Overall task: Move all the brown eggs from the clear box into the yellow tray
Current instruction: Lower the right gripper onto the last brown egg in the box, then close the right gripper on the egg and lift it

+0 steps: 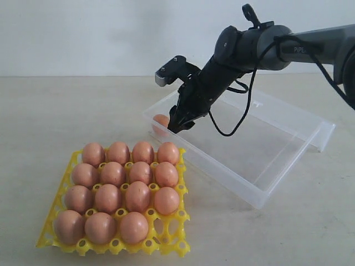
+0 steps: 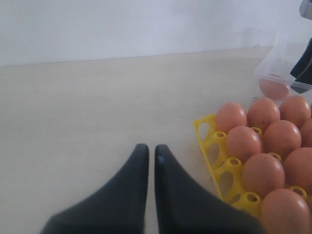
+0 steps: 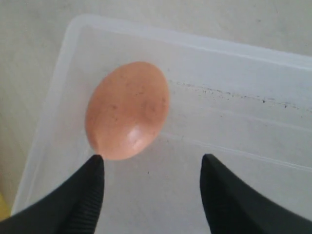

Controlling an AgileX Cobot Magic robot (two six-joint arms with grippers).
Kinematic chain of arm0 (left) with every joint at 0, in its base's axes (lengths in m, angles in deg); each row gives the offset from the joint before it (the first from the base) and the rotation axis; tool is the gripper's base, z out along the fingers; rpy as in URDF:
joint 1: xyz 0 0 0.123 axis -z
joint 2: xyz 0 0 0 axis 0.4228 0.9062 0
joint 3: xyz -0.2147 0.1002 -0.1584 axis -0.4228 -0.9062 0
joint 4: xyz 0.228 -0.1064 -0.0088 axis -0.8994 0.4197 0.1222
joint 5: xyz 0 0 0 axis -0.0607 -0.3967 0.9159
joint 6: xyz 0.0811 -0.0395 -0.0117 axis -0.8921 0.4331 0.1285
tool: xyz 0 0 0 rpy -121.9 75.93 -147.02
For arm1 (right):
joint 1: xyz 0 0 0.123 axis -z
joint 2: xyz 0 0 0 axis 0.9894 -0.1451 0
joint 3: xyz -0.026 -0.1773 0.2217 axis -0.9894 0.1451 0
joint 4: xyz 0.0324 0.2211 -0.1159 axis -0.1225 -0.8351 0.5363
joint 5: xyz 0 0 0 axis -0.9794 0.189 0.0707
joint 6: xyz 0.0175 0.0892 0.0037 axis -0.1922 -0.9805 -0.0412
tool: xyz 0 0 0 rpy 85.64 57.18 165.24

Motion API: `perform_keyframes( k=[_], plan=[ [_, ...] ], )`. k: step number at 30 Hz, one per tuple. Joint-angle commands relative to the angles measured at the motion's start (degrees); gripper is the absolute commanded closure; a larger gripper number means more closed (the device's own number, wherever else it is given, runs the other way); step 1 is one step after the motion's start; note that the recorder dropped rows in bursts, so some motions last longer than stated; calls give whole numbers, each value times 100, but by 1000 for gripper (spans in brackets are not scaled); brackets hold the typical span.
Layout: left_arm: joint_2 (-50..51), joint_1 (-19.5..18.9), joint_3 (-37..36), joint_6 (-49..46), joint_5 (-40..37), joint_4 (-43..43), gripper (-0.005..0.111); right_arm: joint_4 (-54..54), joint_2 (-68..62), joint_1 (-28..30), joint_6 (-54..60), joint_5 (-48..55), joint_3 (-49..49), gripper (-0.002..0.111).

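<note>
One brown egg (image 1: 161, 120) lies in the near-left corner of the clear box (image 1: 260, 188); the same egg (image 3: 127, 110) shows left of centre in the right wrist view. My right gripper (image 1: 178, 126) hangs inside the box just beside that egg, open; in its own view the right gripper (image 3: 153, 163) has one fingertip (image 3: 95, 165) at the egg's edge and nothing between the fingers. The yellow tray (image 1: 165, 241) in front holds several brown eggs (image 1: 112, 173), with one front-right cup bare. My left gripper (image 2: 148, 151) is shut and empty over the table, left of the tray (image 2: 210, 141).
The box lies open on the right. The right arm (image 1: 260, 47) reaches in from the upper right with a loose black cable (image 1: 244, 111) hanging over the box. Pale tabletop (image 1: 44, 116) surrounds both containers.
</note>
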State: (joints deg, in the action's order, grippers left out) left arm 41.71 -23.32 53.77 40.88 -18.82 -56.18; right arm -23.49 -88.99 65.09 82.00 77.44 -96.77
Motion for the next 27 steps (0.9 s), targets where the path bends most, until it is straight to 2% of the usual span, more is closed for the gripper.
perform_keyframes(
  k=[1,8,13,19,27],
  plan=[
    [-15,25,-21,-8,24,-8,103,-405,56,3,-1,-33,-43,57],
    [-15,25,-21,-8,24,-8,103,-1542,56,3,-675,-798,-43,57],
    [-15,25,-21,-8,24,-8,103,-1615,-50,3,-687,-1072,-43,57],
    [-15,25,-21,-8,24,-8,103,-1636,-217,3,-723,-578,-43,57],
    [-15,25,-21,-8,24,-8,103,-1636,-457,3,-712,-748,-43,57]
  ],
)
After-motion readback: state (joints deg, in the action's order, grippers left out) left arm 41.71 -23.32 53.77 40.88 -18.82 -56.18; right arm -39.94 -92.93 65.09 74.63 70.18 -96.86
